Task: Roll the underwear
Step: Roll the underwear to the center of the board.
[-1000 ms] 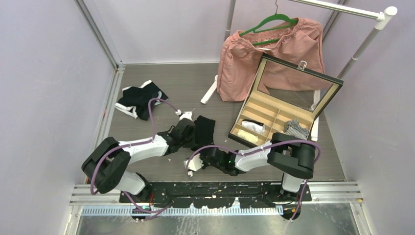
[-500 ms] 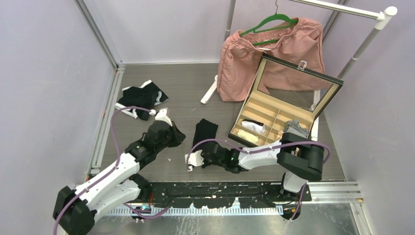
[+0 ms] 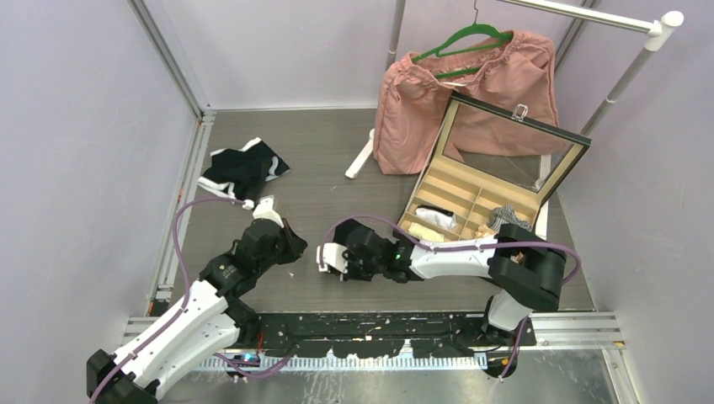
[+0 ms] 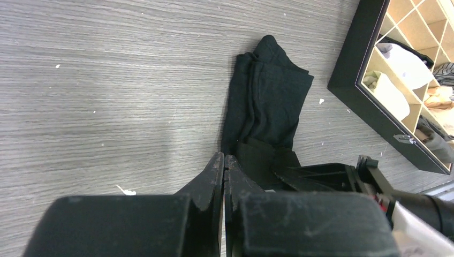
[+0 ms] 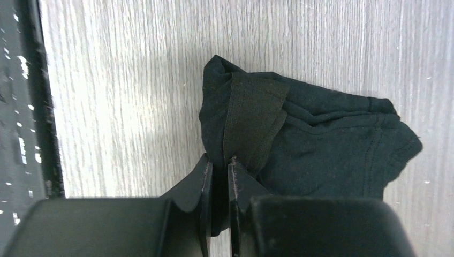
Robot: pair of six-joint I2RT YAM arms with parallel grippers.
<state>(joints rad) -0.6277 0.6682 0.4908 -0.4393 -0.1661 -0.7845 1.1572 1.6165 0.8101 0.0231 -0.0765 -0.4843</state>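
Rt wrist cam: blk underwear (image 5: 321,139), soft matte knit, bunched into a lumpy wedge w/ stitched hems and a flat ribbed waistband folded over at its near end. Rt gripper (image 5: 219,163) pinching that band end, hard blk fingers (image 5: 201,184) almost together w/ cloth sandwiched btwn. Tabletop (image 5: 134,80) pale grey wood-grain laminate, flecked w/ wht specks. Dark rail (image 5: 29,107) along near edge.

Lt wrist cam: same underwear seen lengthwise, a narrow folded strip w/ soft creases, rounded at far end, lying flat on the grain. Near end tucked under rt gripper's angular blk plastic body. Lt gripper (image 4: 224,163) pressed together, nothing btwn its fingers, apart from the cloth, over bare tabletop. Organiser box (image 4: 353,53) toward rt edge: rigid blk shell w/ stitched rim, tan-lined square cells, pale rolled items in a few.

Top cam: underwear mostly hidden beneath rt gripper, in near half of tabletop, approx midway btwn lt and rt edges. Lt gripper near it, on lt side. Blk-and-wht briefs (image 3: 242,168) heaped loose and rumpled toward far-lt corner. Box lid (image 3: 505,143) propped up, glossy, see-through. Pink garment (image 3: 471,93), gathered waist, draped off green hanger (image 3: 455,35) on wht metal rack (image 3: 669,20) at far edge.
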